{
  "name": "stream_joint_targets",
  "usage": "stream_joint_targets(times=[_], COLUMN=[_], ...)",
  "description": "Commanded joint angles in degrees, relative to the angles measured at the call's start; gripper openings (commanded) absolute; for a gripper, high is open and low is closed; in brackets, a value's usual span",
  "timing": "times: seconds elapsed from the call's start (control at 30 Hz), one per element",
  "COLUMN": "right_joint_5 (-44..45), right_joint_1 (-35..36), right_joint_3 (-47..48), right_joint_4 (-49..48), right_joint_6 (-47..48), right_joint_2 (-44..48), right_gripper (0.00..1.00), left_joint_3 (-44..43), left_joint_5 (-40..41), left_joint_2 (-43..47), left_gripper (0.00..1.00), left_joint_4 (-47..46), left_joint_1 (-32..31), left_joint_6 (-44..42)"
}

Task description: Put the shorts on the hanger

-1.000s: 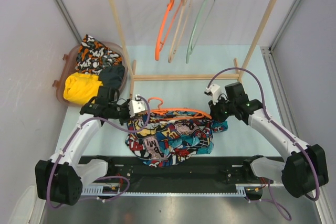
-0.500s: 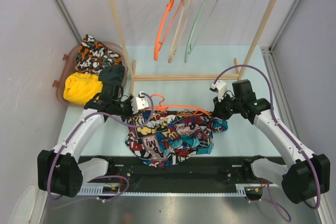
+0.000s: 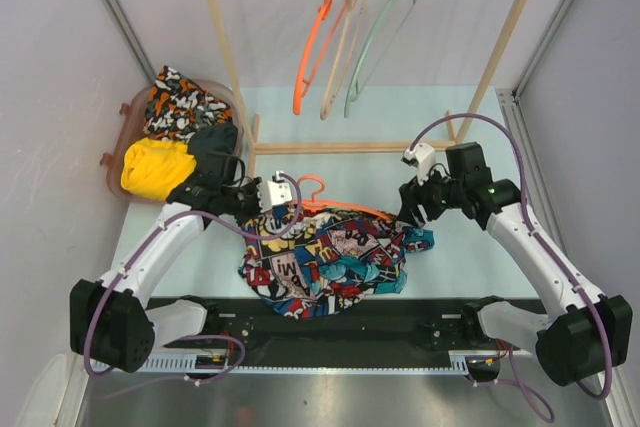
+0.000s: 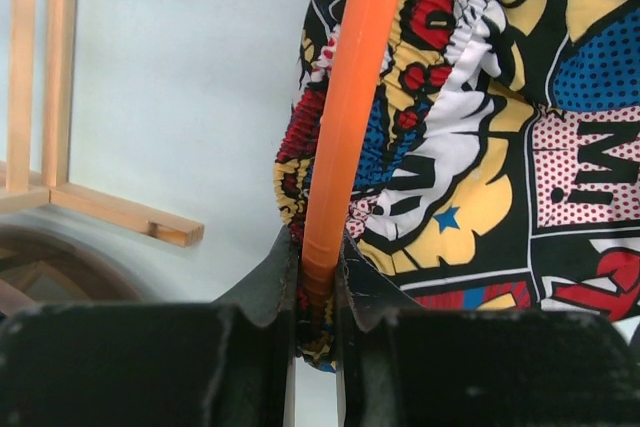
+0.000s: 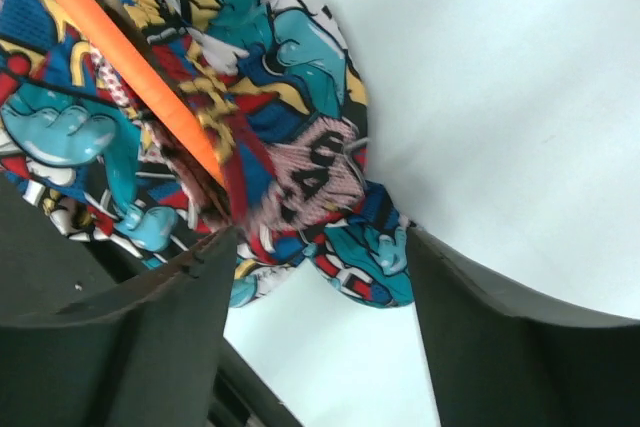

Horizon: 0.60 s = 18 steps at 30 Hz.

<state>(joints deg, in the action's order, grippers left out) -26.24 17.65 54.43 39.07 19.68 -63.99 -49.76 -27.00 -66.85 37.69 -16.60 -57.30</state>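
Observation:
The comic-print shorts (image 3: 325, 257) hang draped over the thin orange hanger (image 3: 345, 209) low over the table's middle. My left gripper (image 3: 283, 197) is shut on the hanger's rod near its hook. In the left wrist view the rod (image 4: 350, 97) runs up from between the jaws (image 4: 318, 267), with a fold of the shorts (image 4: 500, 147) pinched beside it. My right gripper (image 3: 408, 209) stands open at the shorts' right end. In the right wrist view the cloth (image 5: 300, 167) and the rod (image 5: 120, 57) lie just beyond the spread fingers (image 5: 320, 242), which hold nothing.
A wooden rack (image 3: 225, 47) stands at the back with a thicker orange hanger (image 3: 315, 37), a beige one (image 3: 345, 42) and a pale green one (image 3: 375, 42). Its base beam (image 3: 350, 147) lies just behind the grippers. A basket (image 3: 125, 137) at left holds a patterned garment (image 3: 180, 97) and a yellow one (image 3: 155, 167).
My right gripper has opened, let go of the shorts' right edge and drawn back slightly to the right. My left gripper has carried the hanger's hook end a little to the right.

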Motion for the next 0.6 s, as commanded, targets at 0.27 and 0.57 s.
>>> stream_joint_targets(times=[0.27, 0.57], right_joint_5=[-7.94, -8.75], right_joint_1=[-0.17, 14.94], right_joint_3=[7.35, 8.76], right_joint_4=[-1.36, -10.32], right_joint_6=[3.78, 7.29], right_joint_2=[3.96, 2.38], right_gripper=[0.79, 0.7], left_joint_3=[-5.17, -10.36], left_joint_5=[-3.66, -9.02], left_joint_2=[4.01, 5.41], left_gripper=[0.0, 0.0], left_joint_4=[5.9, 9.77], left_joint_1=[0.61, 0.6], left_joint_6=[0.26, -1.06])
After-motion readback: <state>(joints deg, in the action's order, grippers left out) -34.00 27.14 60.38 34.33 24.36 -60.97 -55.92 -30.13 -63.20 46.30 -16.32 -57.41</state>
